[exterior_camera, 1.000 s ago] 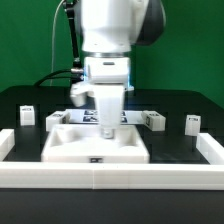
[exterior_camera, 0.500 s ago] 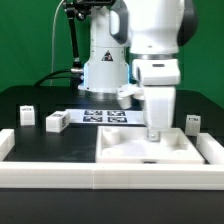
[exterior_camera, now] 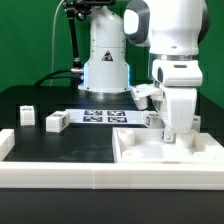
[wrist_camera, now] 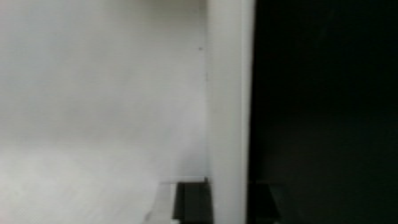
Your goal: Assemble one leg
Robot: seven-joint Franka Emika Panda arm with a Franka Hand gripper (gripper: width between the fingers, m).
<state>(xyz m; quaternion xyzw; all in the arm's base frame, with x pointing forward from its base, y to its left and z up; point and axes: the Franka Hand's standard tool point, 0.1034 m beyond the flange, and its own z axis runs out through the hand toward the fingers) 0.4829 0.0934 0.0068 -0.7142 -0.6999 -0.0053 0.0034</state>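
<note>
My gripper (exterior_camera: pixel 170 131) stands upright over the far edge of the large flat white panel (exterior_camera: pixel 160 152), which lies in the front corner at the exterior view's right. In the wrist view the gripper (wrist_camera: pixel 228 206) has one dark finger (wrist_camera: pixel 191 205) on the panel's inner side and the raised rim (wrist_camera: pixel 230 100) between the jaws, so it is shut on that rim. Two small white legs with marker tags stand free on the black table at the exterior view's left, one (exterior_camera: pixel 27 114) farther out and one (exterior_camera: pixel 57 121) nearer the middle. A third tagged part (exterior_camera: pixel 150 119) shows partly behind the gripper.
The marker board (exterior_camera: pixel 105 115) lies in front of the arm's base (exterior_camera: pixel 105 70). A low white wall (exterior_camera: pixel 60 172) runs along the table's front, with side pieces at the left (exterior_camera: pixel 7 142) and right (exterior_camera: pixel 214 146). The panel rests against the front and right walls.
My gripper has moved from the middle to the exterior view's right, and the white panel has slid with it into the right front corner. The legs at the left have not moved.
</note>
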